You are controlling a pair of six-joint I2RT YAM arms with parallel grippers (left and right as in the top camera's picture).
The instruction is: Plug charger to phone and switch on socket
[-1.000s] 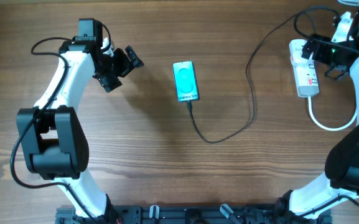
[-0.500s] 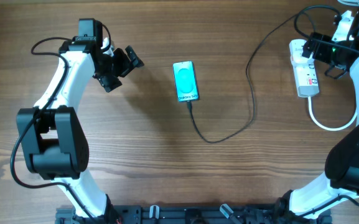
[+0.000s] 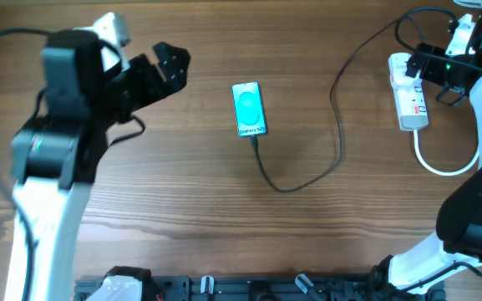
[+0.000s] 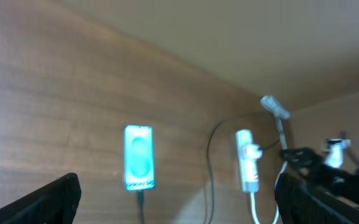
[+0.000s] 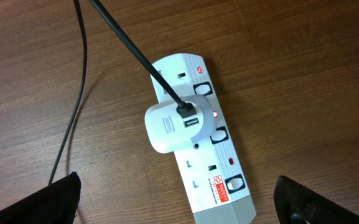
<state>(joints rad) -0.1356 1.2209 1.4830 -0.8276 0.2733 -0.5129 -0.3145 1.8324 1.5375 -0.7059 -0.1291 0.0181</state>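
Note:
The phone (image 3: 249,109) lies flat mid-table with its teal screen up; it also shows in the left wrist view (image 4: 139,157). The charger's black cable (image 3: 286,187) has its plug tip (image 3: 255,141) at the phone's bottom edge, apparently inserted. It runs to a white adapter (image 5: 173,124) seated in the socket (image 5: 213,171), the white power strip (image 3: 409,99). A small red light (image 5: 214,114) glows beside the adapter. My left gripper (image 3: 167,71) is open, raised high to the left of the phone. My right gripper (image 5: 179,211) is open, above the socket.
The socket's thicker white cable (image 3: 441,163) loops under the right forearm. The black cable curves across the wooden table (image 3: 182,209) between phone and socket. The table's far edge and a wall show in the left wrist view (image 4: 229,37).
My left arm has lifted up toward the camera and looms much larger; its gripper stays open. Phone, cable, socket and right arm have not moved.

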